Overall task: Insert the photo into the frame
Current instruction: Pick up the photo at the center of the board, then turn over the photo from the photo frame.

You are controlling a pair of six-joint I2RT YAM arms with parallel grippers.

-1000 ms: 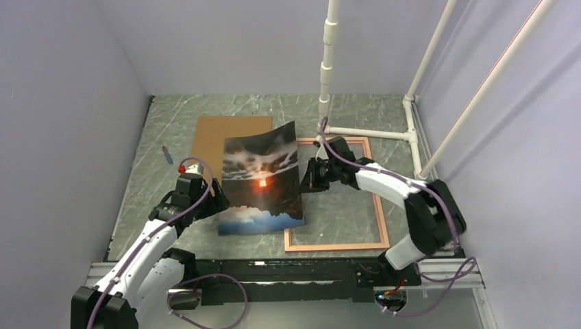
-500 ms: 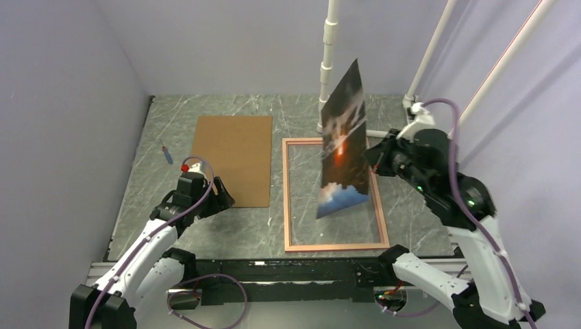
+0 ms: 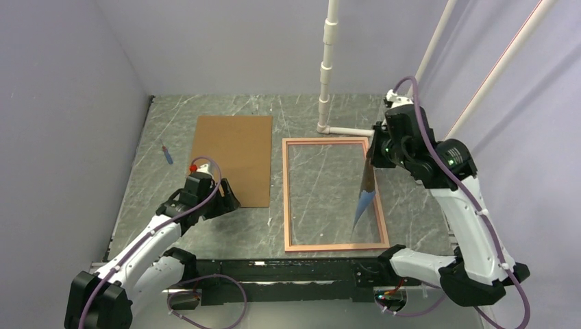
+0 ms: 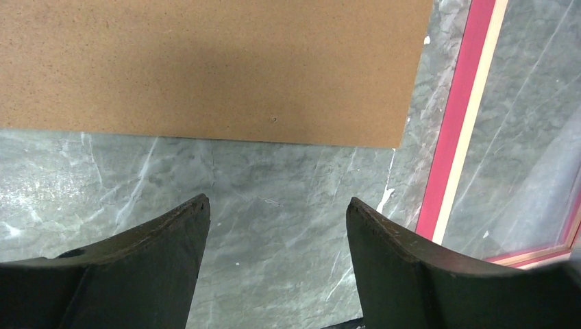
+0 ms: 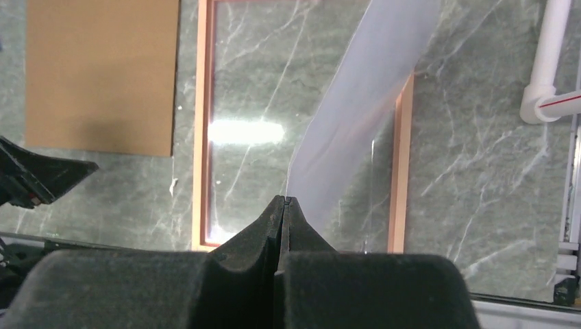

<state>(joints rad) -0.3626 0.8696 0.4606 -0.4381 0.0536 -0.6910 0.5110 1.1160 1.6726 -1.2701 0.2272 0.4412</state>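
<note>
The photo hangs nearly edge-on over the right half of the frame, a thin blue sliver in the top view. My right gripper is shut on its upper edge. The right wrist view shows the photo's white back running away from the gripper across the frame's right rail. I cannot tell whether its lower corner touches the frame. The pink frame lies flat on the marble table. My left gripper is open and empty, low beside the frame's left rail, with bare table between its fingers.
A brown backing board lies flat left of the frame, its near edge just ahead of my left gripper. A small blue item lies at the far left. A white pipe stand rises behind the frame, with more pipes along the right side.
My right arm has lifted and swung right, carrying the photo from left of the frame to edge-on over its right side. The left gripper has edged slightly right, still open.
</note>
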